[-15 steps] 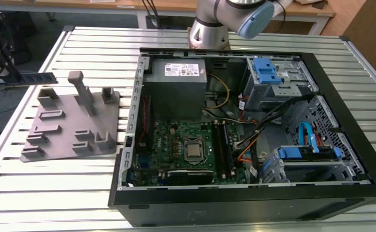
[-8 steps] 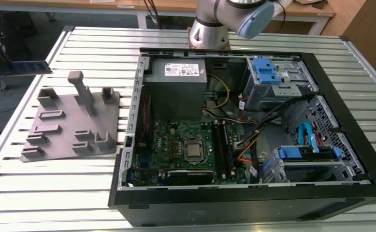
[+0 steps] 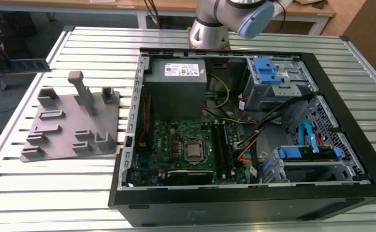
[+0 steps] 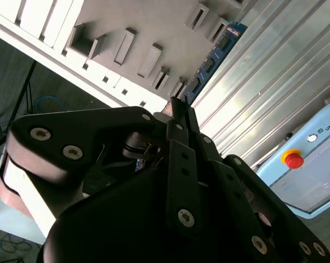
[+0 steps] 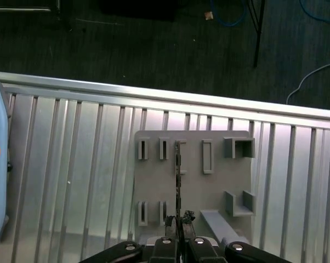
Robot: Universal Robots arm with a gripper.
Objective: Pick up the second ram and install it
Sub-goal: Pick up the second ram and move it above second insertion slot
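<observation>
1. Pincer: in the second wrist view, the gripper (image 4: 180,112) has its 2 fingers closed tight near the middle of the second ram (image 4: 211,57). The strip juts out past the fingertips. I see the same clamp from the first wrist view, gripper (image 5: 178,220) near the strip's middle.

2. Task item: the second wrist view gives me the ram's dark-blue face with its black chips. The first wrist view gives it edge-on (image 5: 178,170), as a thin dark line over the grey holder plate (image 5: 214,186) and its slots. In the exterior view the ram (image 3: 20,66) reaches in level from the exterior view's left edge, raised over the slatted metal table (image 3: 46,193). It is beyond the holder plate (image 3: 65,121) and well apart from the open computer case (image 3: 239,200).

3. Writing: a white label (image 3: 182,69) sits on the power supply (image 3: 175,87) inside the case; I do not read its print. The pale-blue box (image 4: 318,159) carries dark lettering and 1 red button (image 4: 292,159).

4. The exterior view adds the green motherboard (image 3: 175,137) lying in the case and the arm (image 3: 220,21) rising behind it.
</observation>
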